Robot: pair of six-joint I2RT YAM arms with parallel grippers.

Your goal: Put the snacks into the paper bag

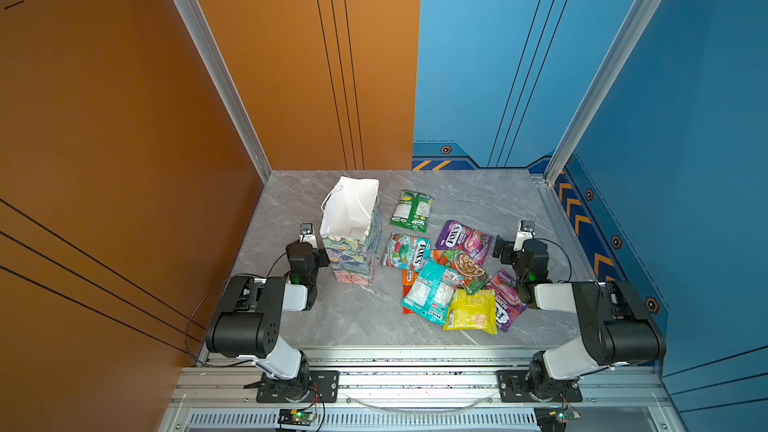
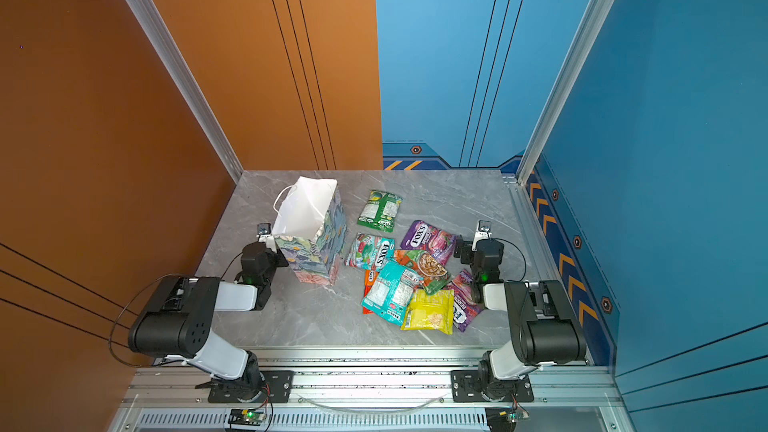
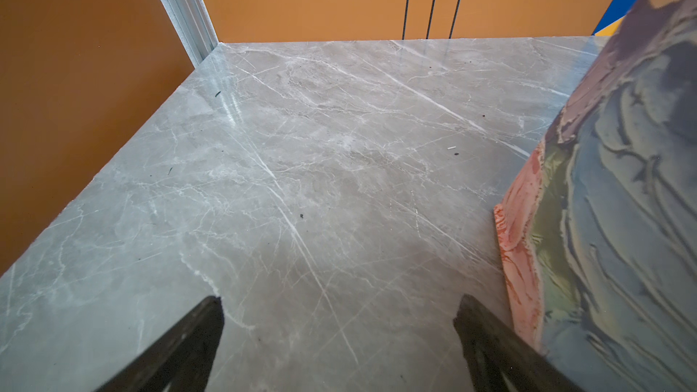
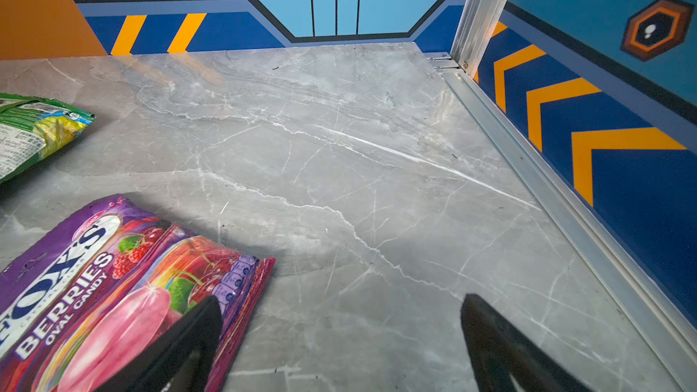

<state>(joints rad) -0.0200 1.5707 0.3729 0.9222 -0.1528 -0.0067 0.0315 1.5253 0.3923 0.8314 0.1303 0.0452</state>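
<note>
The paper bag (image 1: 353,238) stands upright at the table's left-middle, floral outside, its white mouth open upward. Right of it the snacks lie flat: a green packet (image 1: 411,210) apart at the back, a purple FOX'S packet (image 1: 465,241), a red-green FOX'S packet (image 1: 405,251), and an overlapping heap with a teal packet (image 1: 434,290) and a yellow packet (image 1: 471,311). My left gripper (image 3: 339,303) is open and empty over bare table, close beside the bag's floral wall (image 3: 622,220). My right gripper (image 4: 341,301) is open and empty, one finger over the edge of the purple FOX'S packet (image 4: 113,288).
An orange-brown packet (image 1: 461,263) and a second purple packet (image 1: 505,301) lie in the heap, the latter partly under the right arm. An aluminium rail (image 4: 565,190) runs along the table's right edge. Orange and blue walls enclose three sides.
</note>
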